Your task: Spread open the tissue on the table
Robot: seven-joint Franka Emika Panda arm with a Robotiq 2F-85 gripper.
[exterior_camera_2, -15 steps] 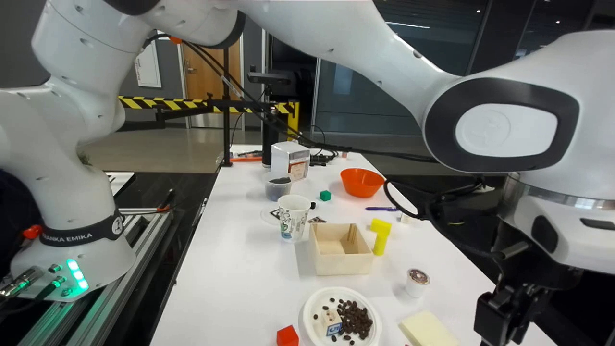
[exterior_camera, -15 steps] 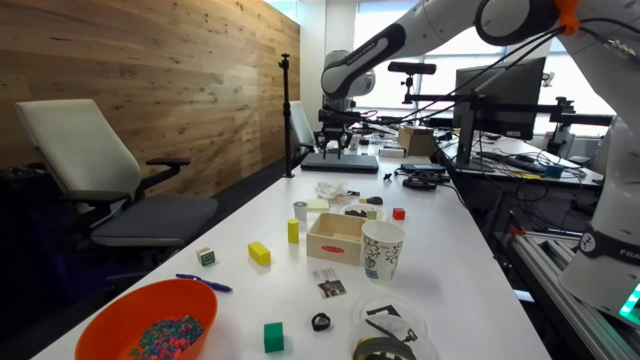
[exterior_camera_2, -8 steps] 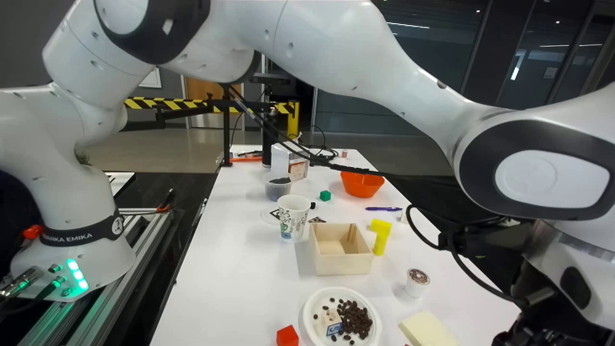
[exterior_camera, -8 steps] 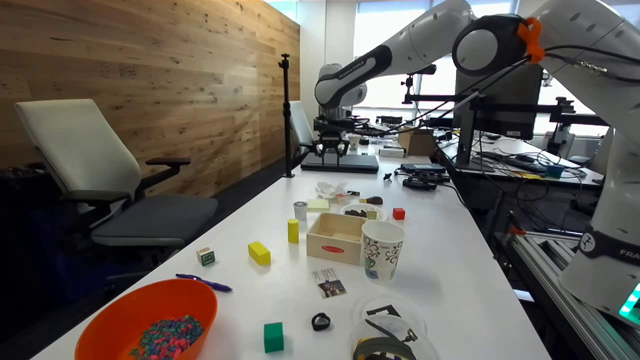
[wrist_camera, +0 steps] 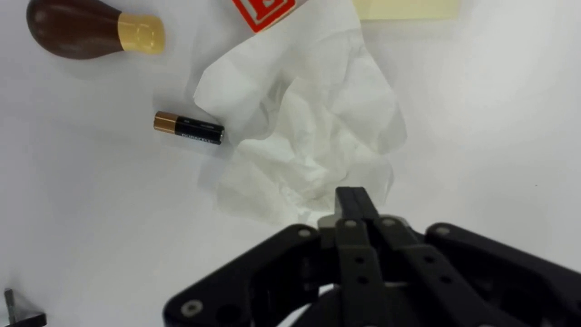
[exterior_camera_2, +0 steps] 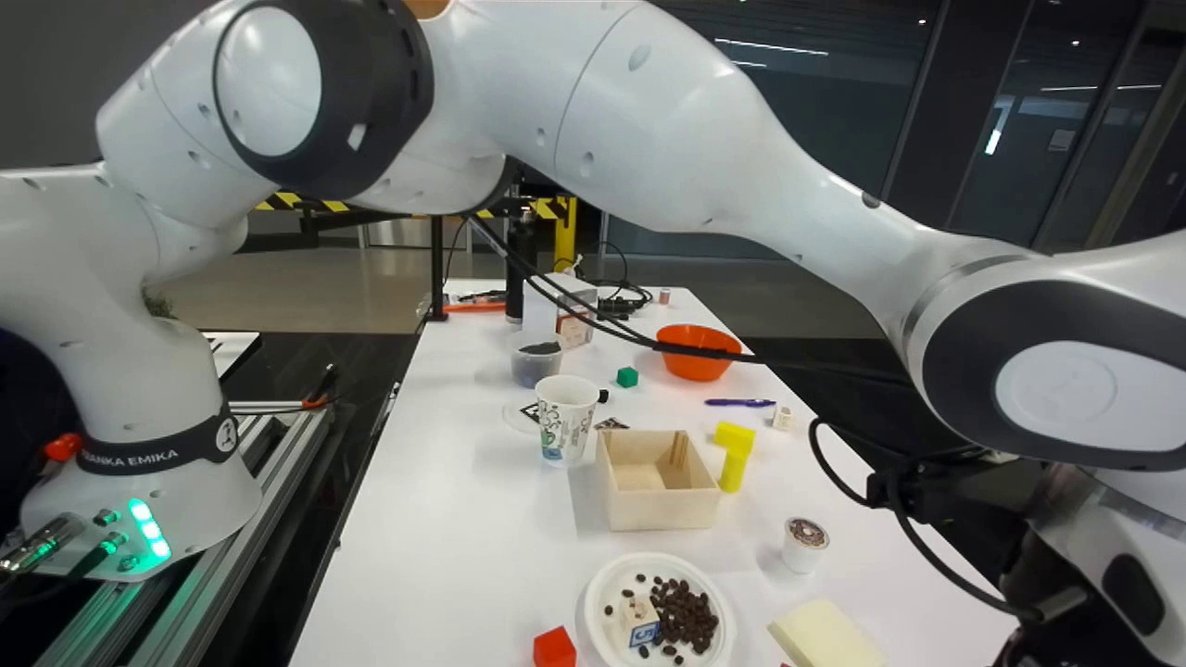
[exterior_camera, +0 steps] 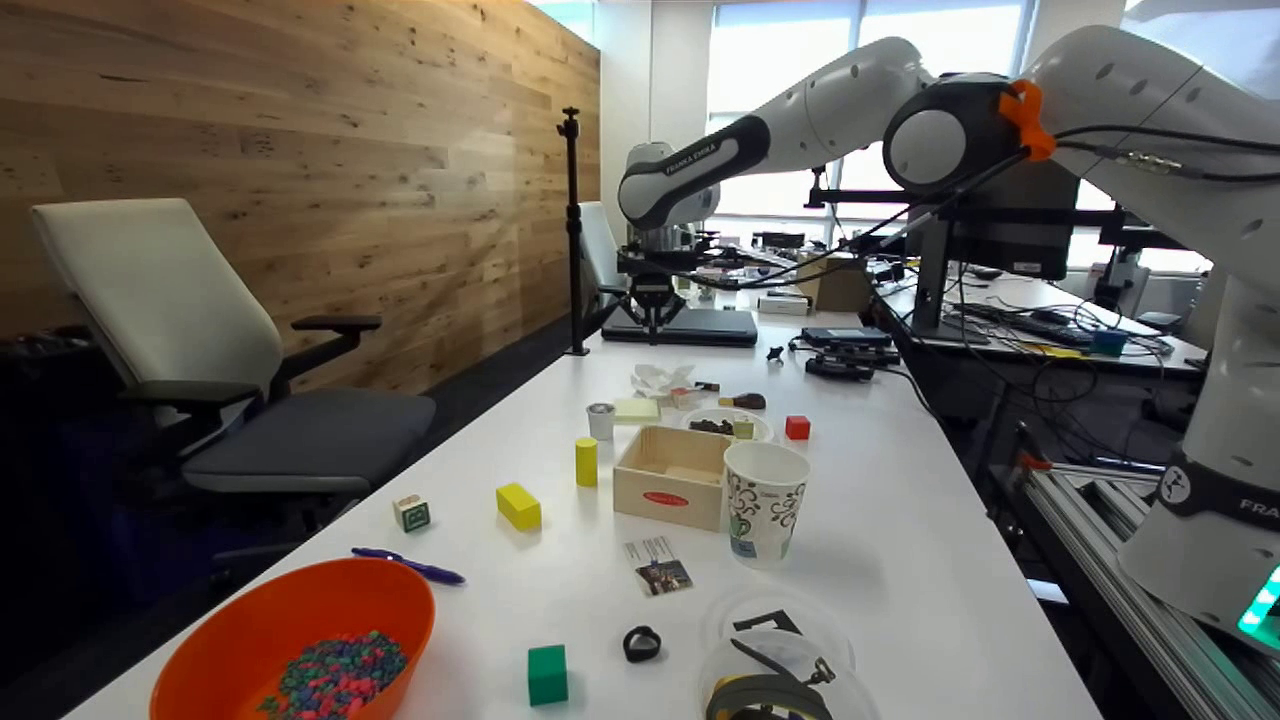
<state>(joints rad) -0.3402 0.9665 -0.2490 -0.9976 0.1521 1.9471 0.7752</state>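
A crumpled white tissue [wrist_camera: 313,145] lies partly folded on the white table [wrist_camera: 476,136], its creases bunched toward the lower middle. In an exterior view the tissue [exterior_camera: 662,381] shows as a small rumpled heap toward the far part of the table [exterior_camera: 900,540]. My gripper [wrist_camera: 356,200] is shut, fingertips pressed together with nothing between them. In the wrist view the tips overlap the tissue's lower edge. Seen from outside, the gripper [exterior_camera: 653,340] stands apart from the tissue, higher in the picture and in front of a flat dark device. The fingers hide some of the tissue's lower right edge.
Close around the tissue are a battery [wrist_camera: 190,128], a brown bulb-shaped object [wrist_camera: 91,29], a red-lettered block [wrist_camera: 263,11] and a pale yellow pad [wrist_camera: 406,9]. The flat dark device [exterior_camera: 715,328] sits behind the gripper. A plate of beans [exterior_camera_2: 593,611] stands nearby.
My arm has come lower. The fingers stood apart in the earlier frames and are now together. The tissue looks unmoved.
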